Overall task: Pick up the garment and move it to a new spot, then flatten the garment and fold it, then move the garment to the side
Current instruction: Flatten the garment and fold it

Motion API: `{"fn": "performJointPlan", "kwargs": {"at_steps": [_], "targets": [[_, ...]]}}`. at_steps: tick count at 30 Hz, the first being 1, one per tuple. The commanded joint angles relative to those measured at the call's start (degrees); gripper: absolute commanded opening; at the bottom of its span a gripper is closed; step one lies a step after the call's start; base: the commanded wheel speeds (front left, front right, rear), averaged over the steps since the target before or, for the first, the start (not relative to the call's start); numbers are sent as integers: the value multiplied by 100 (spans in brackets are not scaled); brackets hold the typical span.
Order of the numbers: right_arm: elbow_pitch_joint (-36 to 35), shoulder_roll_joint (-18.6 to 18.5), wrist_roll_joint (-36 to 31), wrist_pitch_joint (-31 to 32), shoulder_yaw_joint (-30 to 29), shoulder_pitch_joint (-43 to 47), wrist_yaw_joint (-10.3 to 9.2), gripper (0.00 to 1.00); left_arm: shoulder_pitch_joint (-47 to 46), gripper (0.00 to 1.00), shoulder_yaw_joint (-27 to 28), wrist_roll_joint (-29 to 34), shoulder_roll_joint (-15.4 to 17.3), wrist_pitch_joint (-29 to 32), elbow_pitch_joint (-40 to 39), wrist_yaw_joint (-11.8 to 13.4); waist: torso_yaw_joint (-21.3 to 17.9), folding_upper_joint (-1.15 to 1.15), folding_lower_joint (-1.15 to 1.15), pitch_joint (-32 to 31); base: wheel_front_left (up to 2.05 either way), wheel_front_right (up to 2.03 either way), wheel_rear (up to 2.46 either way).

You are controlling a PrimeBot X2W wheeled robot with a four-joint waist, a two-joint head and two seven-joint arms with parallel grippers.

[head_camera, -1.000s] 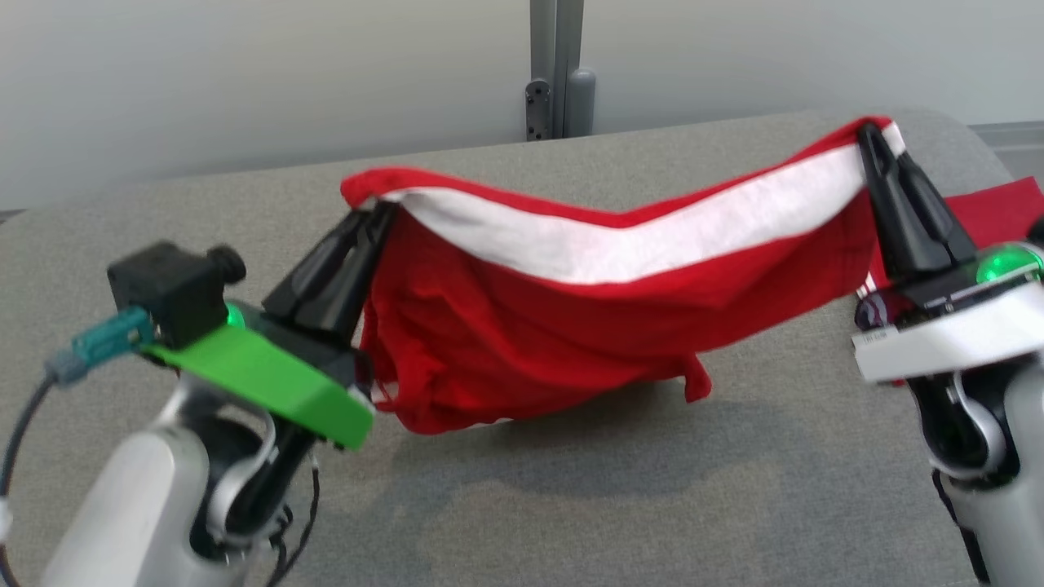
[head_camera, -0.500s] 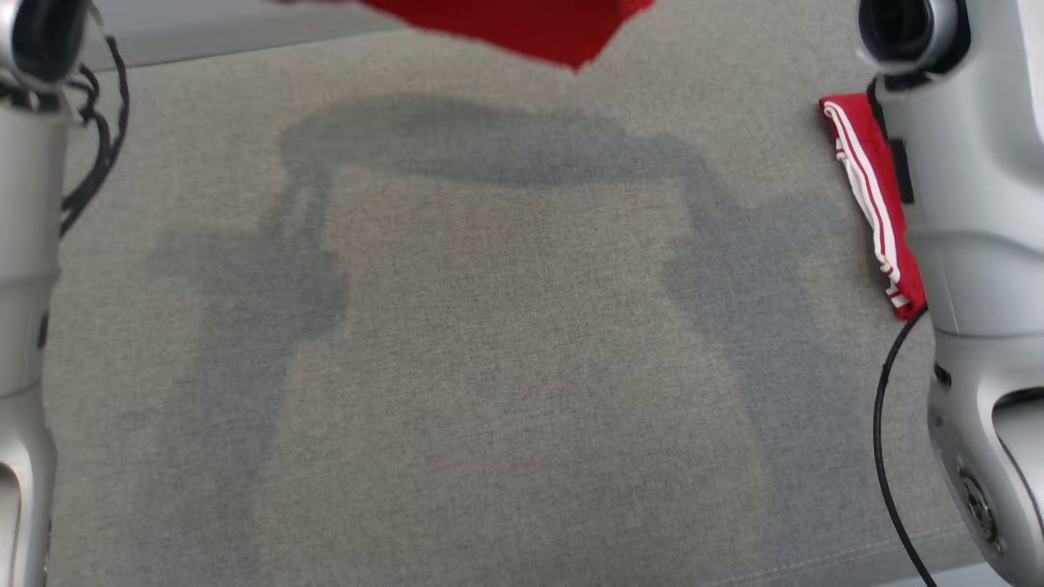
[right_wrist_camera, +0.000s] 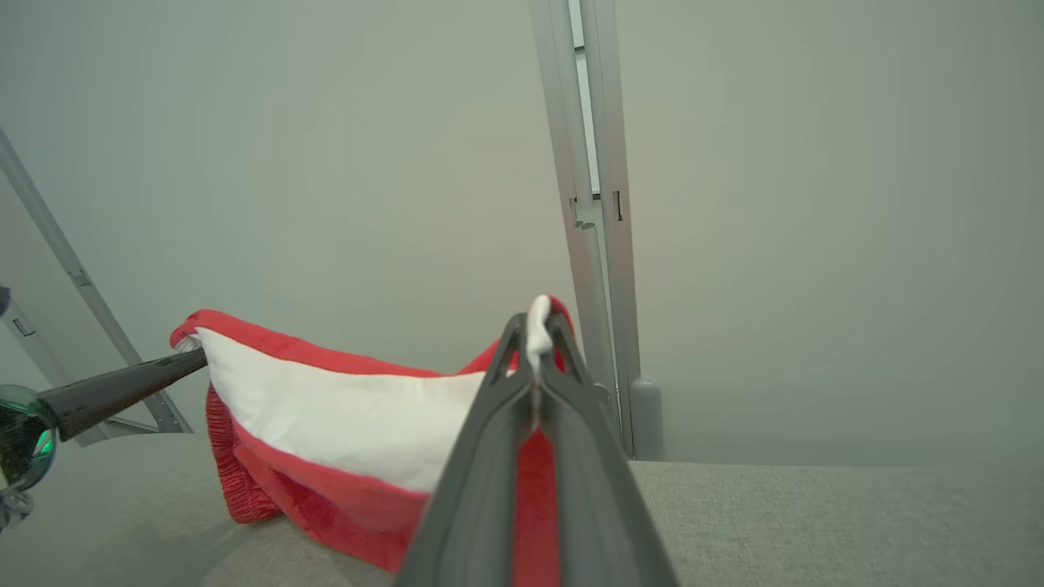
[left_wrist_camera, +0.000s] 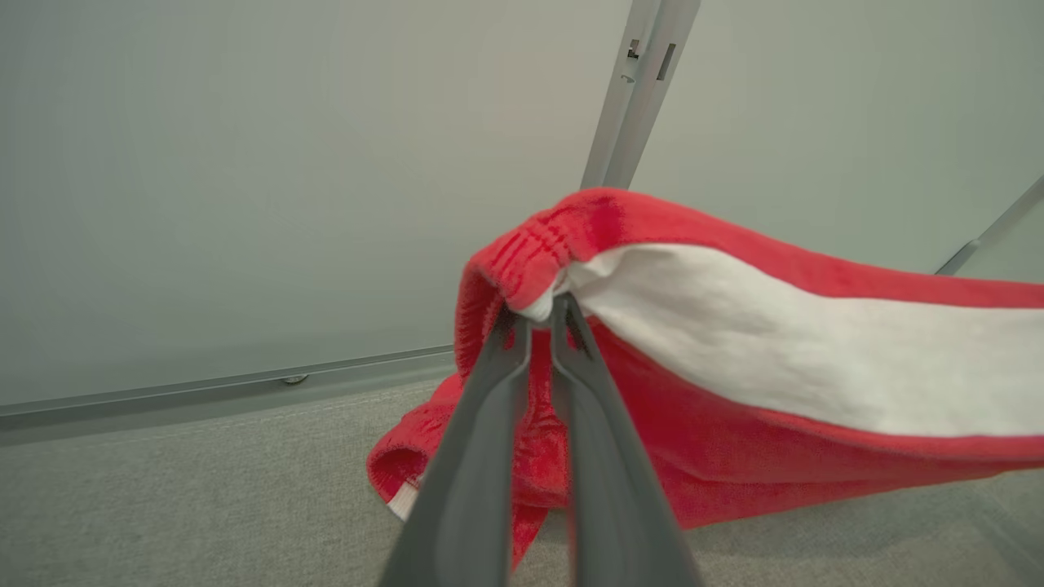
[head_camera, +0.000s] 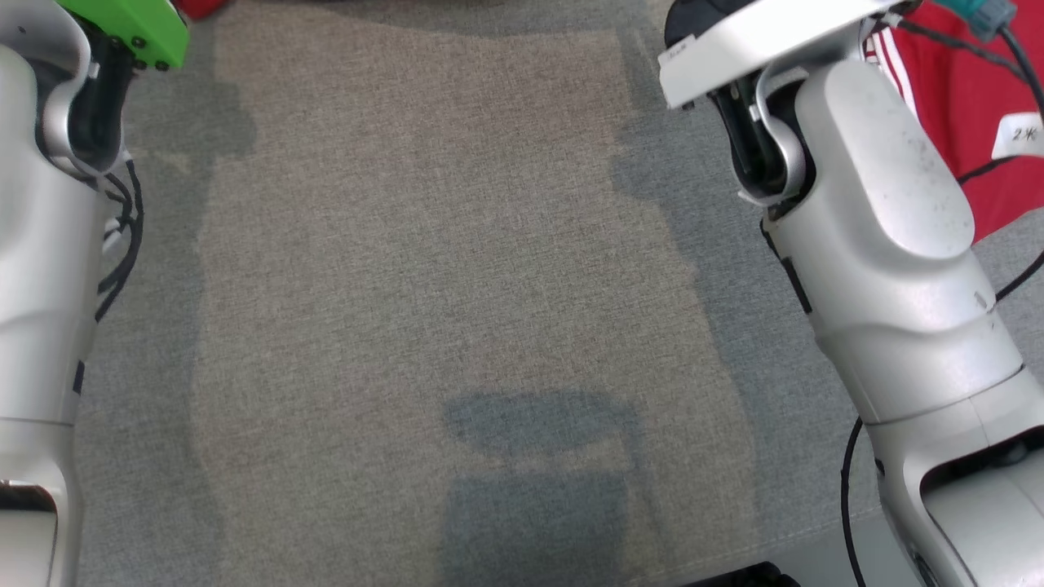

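1. The left fingers [left_wrist_camera: 514, 346] are pressed together with only a sliver of space between them. They pinch one end of the red garment [left_wrist_camera: 775, 359] right at their tips. Its ribbed red edge curls over the tips, and a broad white band starts there.
2. From the left fingertips the garment runs sideways as a sagging span, a red strip uppermost and the white band below it. Loose red cloth hangs below the tips toward the grey fabric surface [left_wrist_camera: 163, 505]. Whether the lowest fold touches it I cannot tell.
3. The right fingers [right_wrist_camera: 510, 383] are clamped fully together on the garment's other end. A small tuft of white band, backed by red, pokes out past their tips.
4. In the right wrist view the left fingers come in from the side, well apart from the right fingers. The garment is slung between the two pairs and droops below both sets of tips.
5. Beyond both sets of fingertips stand a pale wall and a grey metal post [right_wrist_camera: 587, 163].
6. Back along the arms from the fingers, the left forearm [head_camera: 37, 269] and right forearm [head_camera: 889, 244] flank a bare, shadowed stretch of the surface. A green bracket [head_camera: 134, 28] sits on the left wrist.
7. Just outside the right forearm lies a second red cloth [head_camera: 971, 122] with white stripes and a white label.
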Motion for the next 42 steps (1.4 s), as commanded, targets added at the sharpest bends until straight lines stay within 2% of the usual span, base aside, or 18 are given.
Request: {"fn": "performJointPlan", "kwargs": {"at_steps": [1, 11, 20, 33, 37, 42], "targets": [[-103, -2, 43, -23, -18, 197, 2, 0, 142, 0, -19, -108, -2, -92, 22, -17, -39, 0, -1, 210, 0, 0, 0], [-1235, -239, 61, -23, -436, 1762, 2, 0, 1494, 0, -513, -916, 92, -656, -896, -24, 281, 0, -1, -245, 0, 0, 0], [-2182, -469, 100, -24, -597, 3336, 2, 0, 3269, 0, -571, -1129, 165, -1303, -1912, 84, 429, 0, -1, -929, 0, 0, 0], [-3206, -464, 42, -25, -1226, 5537, 1, 0, 5801, 0, -543, -937, -65, -1682, -3496, 677, 610, 0, -1, -2131, 0, 0, 0], [-3518, -465, 0, -25, -1318, 6111, 1, 0, 6473, 0, -494, -875, -68, -1699, -4043, 901, 642, 0, -1, -2429, 0, 0, 0], [-3934, -514, -34, -21, -1418, 6728, 0, 0, 7120, 0, -455, -821, 60, -1706, -4622, 1067, 674, 0, -1, -2650, 0, 0, 0]]}}
